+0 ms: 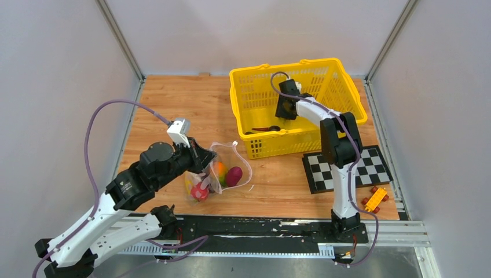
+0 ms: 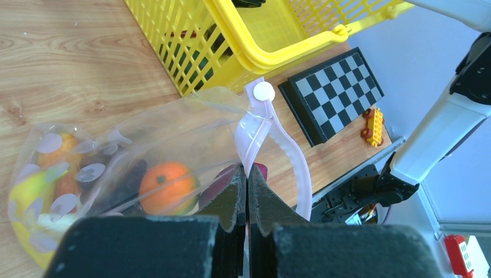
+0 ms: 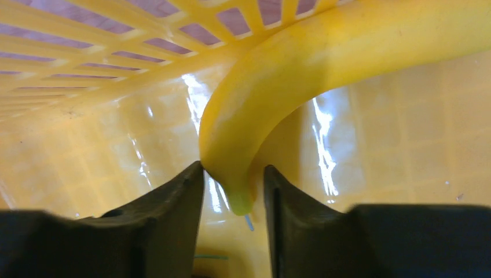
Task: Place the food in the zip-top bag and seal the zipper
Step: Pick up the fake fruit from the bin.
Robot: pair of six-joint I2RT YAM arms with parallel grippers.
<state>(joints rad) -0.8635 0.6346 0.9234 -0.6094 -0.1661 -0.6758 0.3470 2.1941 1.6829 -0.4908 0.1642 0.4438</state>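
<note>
The right claw (image 3: 233, 167) is hanging inside the single yellow basket (image 1: 243, 74), its two fingers standing partly apart around the tip of one banana (image 3: 324, 58). One finger is touching the peel while the other is sitting just beside it, so whether it is gripping cannot be told. The left claw (image 2: 247, 169) is pinching its two fingers tight on the zipper (image 2: 298, 168), the pale pink strip carrying one white tab (image 2: 264, 91), at the open mouth of the one zip-top bag (image 2: 173, 124). The bag is lying on the worktop (image 1: 173, 98) just beside the basket. At least five food pieces (image 2: 168, 186) are showing through the bag: two orange, one yellow-green, one dark, one maroon. One checkerboard (image 1: 347, 169) and one orange toy car (image 1: 375, 200) are resting near the right arm's base
</note>
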